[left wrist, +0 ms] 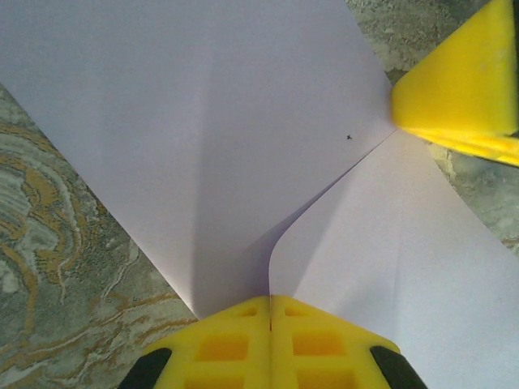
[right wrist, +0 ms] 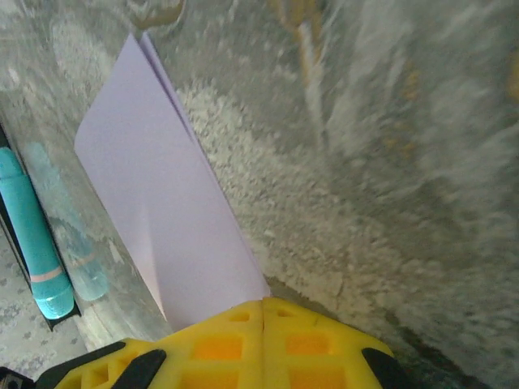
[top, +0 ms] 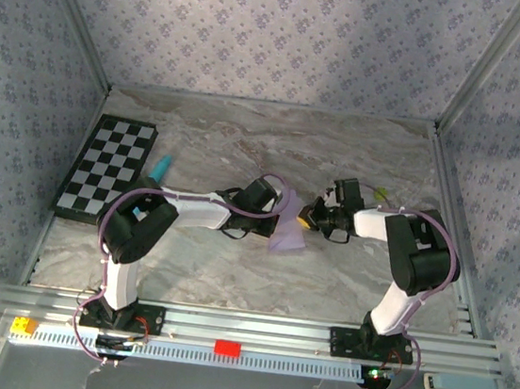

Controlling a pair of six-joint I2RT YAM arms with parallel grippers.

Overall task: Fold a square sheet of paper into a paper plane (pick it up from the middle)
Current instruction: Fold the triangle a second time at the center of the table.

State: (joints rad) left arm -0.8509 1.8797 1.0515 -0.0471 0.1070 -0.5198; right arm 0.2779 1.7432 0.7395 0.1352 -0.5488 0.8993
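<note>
Pale lilac thin paper sheet (left wrist: 203,121) spreads across frame, bent into two flaps meeting along soft crease. Bottom centre: left gripper (left wrist: 270,301), yellow ribbed plastic jaws pressed together, pinching near fold. Upper right: right gripper (left wrist: 422,109), yellow tip touching crease end. Grey-brown marbled table (left wrist: 57,267) at left.

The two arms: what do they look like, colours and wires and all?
The left arm and right arm have chunky black joints, white tubular links and thin purple cables looping alongside. Their fingers are bright yellow plastic with square recesses.
</note>
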